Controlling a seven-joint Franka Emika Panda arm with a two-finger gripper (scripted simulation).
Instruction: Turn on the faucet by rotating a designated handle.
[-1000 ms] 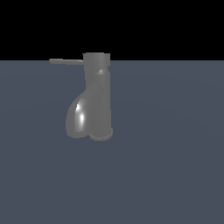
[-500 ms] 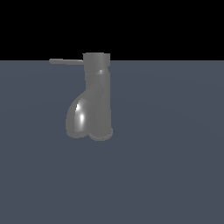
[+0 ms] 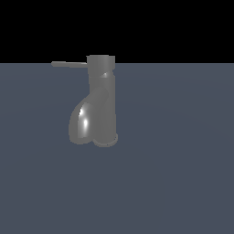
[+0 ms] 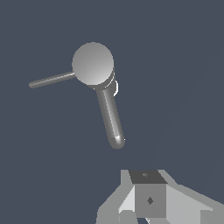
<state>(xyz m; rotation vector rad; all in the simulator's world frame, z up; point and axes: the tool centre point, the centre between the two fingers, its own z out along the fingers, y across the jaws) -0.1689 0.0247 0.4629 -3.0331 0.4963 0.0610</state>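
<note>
The faucet [image 3: 103, 96] is a glossy dark grey upright column with a flat cap, a round base flange and a bulging spout [image 3: 83, 124] low on the exterior view's left. The handle [image 3: 68, 64], a thin straight rod, sticks out level from the cap toward the exterior view's left. The wrist view looks down on the faucet's round cap [image 4: 92, 63], with the thin handle [image 4: 51, 80] and the thicker spout [image 4: 111, 118] branching off it. My gripper [image 4: 148, 192] shows only as pale grey blocks at that picture's edge, apart from the faucet and holding nothing. The exterior view does not show it.
The faucet stands on a flat blue-grey surface [image 3: 173, 173] that runs in all directions around it. Behind that surface the background is black.
</note>
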